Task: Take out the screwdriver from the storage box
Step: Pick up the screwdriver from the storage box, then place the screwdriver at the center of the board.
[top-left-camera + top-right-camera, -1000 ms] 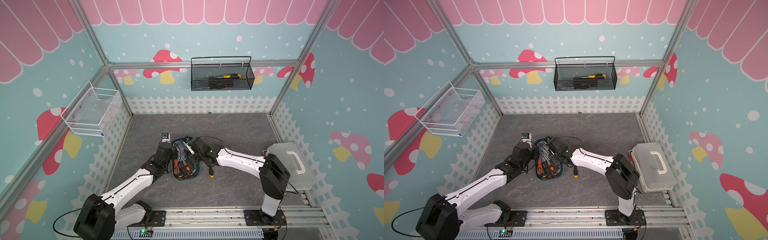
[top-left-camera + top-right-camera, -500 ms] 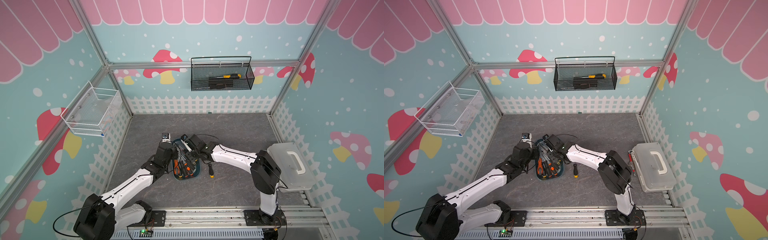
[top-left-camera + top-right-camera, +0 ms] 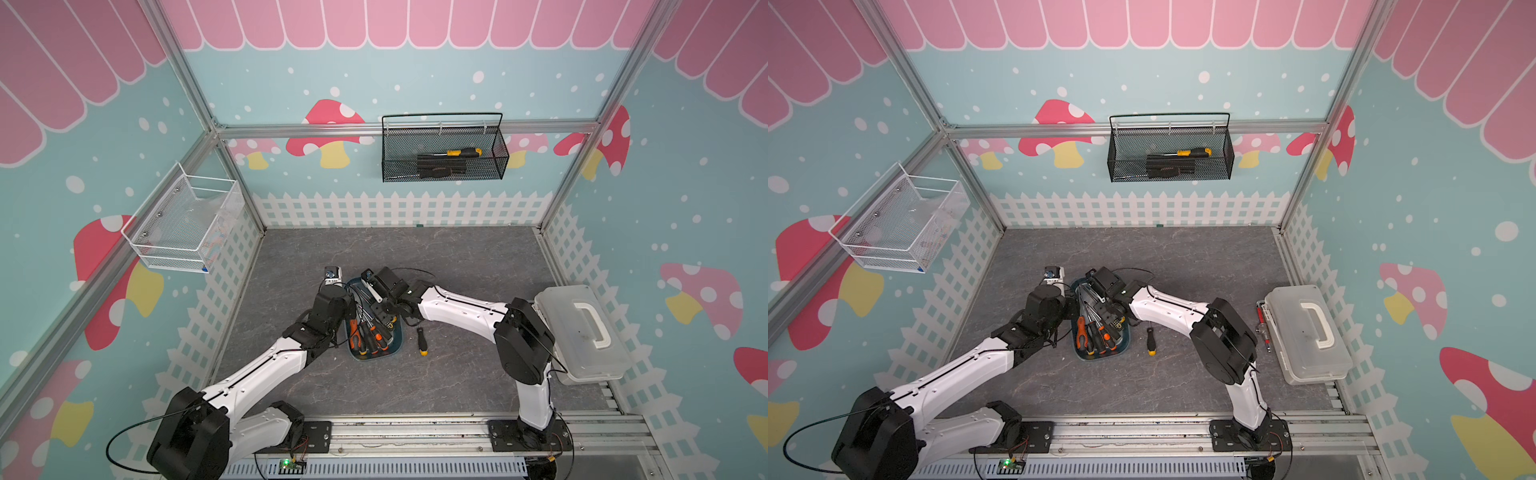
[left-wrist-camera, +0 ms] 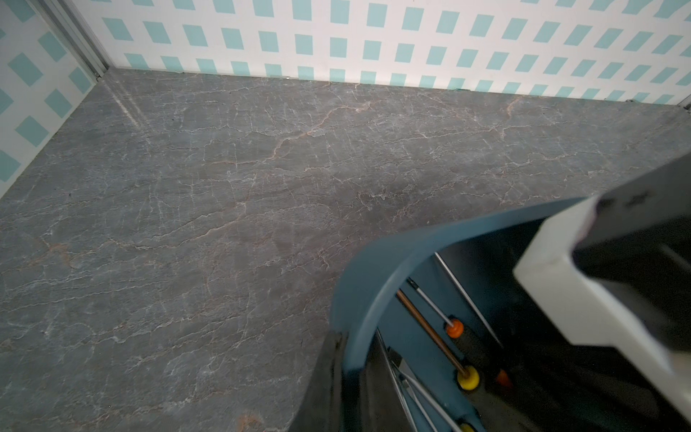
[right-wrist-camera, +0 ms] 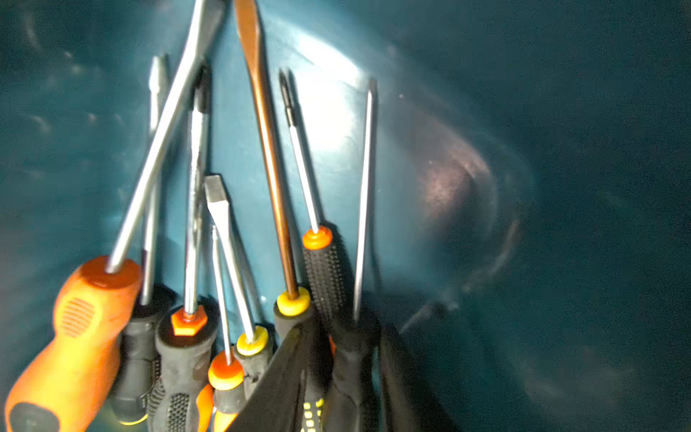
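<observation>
Teal plastic: storage box [image 3: 374, 360] sits centre of the surface [image 3: 457, 257] in both top views, a heap of screwdrivers [image 3: 354, 332] inside.
Risk, top views: handles overlap; lifting one may drag its neighbours or tip the box.
Arms, top views: left arm [image 3: 270, 365] and right arm [image 3: 457, 307] reach low, wrists bent down over the box from either side.
Left wrist: left claw [image 4: 351, 355] clamped tight on the box rim; a slip frees the box.
Right wrist: right claw [image 5: 342, 333] jaws partway apart, astride the black handle of the screwdriver [image 5: 362, 224], which lies in the box; firm bite or not, cannot tell. An adjacent handle crowds the gap and may get pinched.
</observation>
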You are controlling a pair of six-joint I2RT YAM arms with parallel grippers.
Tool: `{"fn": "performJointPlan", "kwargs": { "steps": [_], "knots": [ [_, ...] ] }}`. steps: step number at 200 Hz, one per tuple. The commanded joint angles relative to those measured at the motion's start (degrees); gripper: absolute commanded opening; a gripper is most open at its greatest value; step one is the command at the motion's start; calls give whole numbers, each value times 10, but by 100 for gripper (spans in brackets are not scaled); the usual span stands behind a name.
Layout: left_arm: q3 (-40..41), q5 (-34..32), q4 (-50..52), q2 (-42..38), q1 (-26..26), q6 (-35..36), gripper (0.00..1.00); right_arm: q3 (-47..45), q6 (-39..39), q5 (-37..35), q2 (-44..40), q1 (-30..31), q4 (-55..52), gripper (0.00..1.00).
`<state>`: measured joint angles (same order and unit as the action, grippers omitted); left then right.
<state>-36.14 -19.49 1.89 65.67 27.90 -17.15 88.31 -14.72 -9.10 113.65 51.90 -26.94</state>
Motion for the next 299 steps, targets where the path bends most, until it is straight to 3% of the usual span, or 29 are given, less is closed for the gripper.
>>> {"fn": "performJointPlan", "kwargs": {
  "steps": [1, 46, 92, 213, 299],
  "knots": [
    [-22, -7, -20, -13, 1, 6, 0, -3, 2, -18, 29, -16, -42, 25],
    [-21, -15, -19, -12, 1, 7, 0, -5, 0, -14, 20, -16, -41, 16],
    [-23, -15, -19, -6, 0, 5, 0, -15, -8, -1, -16, -16, -25, 0],
    [-24, -24, -20, 2, 1, -9, 0, -132, -59, 74, -171, -16, 67, 0],
    [-16, -18, -37, 17, 1, -10, 0, -366, -157, 60, -379, -52, 92, 0]
  ]
}}
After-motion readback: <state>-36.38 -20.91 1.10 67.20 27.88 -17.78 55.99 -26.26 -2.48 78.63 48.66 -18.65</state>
